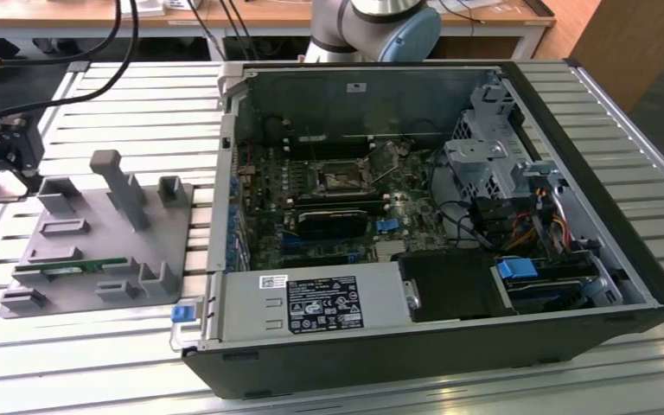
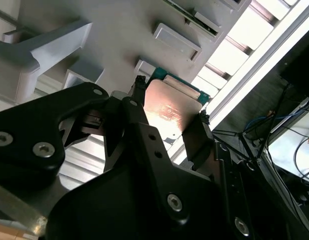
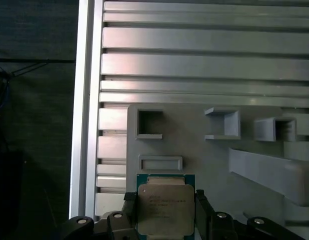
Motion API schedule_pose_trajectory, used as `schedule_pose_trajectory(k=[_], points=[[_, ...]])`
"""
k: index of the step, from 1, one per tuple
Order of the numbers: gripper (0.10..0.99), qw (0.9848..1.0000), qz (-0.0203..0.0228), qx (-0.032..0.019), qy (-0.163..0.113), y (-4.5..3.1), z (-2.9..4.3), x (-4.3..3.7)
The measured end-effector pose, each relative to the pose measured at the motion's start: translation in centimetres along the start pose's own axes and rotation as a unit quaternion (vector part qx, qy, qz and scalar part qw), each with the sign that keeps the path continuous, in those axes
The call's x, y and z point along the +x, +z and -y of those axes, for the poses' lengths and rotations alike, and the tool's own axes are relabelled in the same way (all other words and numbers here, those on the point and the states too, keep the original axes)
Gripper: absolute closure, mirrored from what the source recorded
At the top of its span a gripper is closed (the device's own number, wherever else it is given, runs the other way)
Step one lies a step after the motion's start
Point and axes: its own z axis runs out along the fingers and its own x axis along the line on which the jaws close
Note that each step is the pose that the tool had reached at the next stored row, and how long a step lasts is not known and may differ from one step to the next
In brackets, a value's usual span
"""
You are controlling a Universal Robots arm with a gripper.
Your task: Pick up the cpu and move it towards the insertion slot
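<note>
Cpu (image 3: 165,210) sits gripped between the jaws over the grey holder (image 3: 204,155).

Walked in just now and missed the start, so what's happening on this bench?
A robot arm's gripper is shut on the cpu, gripping it by two opposite edges over the grey parts holder on the exterior view's left. Whether the chip is lifted clear of the holder is hard to tell. The insertion slot sits on the motherboard inside the open computer case, off to the exterior view's right; the cpu has not reached it yet.
</note>
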Motion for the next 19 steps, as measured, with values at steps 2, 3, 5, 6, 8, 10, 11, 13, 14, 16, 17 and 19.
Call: schedule_pose_trajectory(k=[2, 3, 5, 6, 8, 10, 11, 13, 14, 16, 17, 19], points=[[0.541, 1.0, 0.0, 0.0, 0.0, -0.21, -0.01, 0.0], [0.541, 1.0, 0.0, 0.0, 0.0, -0.3, -0.02, 0.0], [0.541, 1.0, 0.0, 0.0, 0.0, -0.49, -0.03, 0.0], [0.541, 1.0, 0.0, 0.0, 0.0, -0.64, -0.04, 0.0], [0.541, 1.0, 0.0, 0.0001, 0.0, -0.91, -0.06, 0.0], [0.541, 1.0, 0.0001, 0.0001, 0.0, -1.3, -0.09, 0.0], [0.541, 1.0, 0.0, 0.0001, 0.0, -1.51, -0.1, 0.0], [0.541, 1.0, 0.0, 0.0001, 0.0, -1.9, -0.13, 0.0], [0.541, 1.0, 0.0, 0.0001, 0.0, -2.08, -0.14, 0.0], [0.541, 1.0, 0.0, 0.0001, 0.0, -2.37, -0.16, 0.0], [0.541, 1.0, 0.0, 0.0001, 0.0, -2.52, -0.17, 0.0], [0.541, 1.0, 0.0, 0.0001, 0.0, -2.82, -0.19, 0.0]])
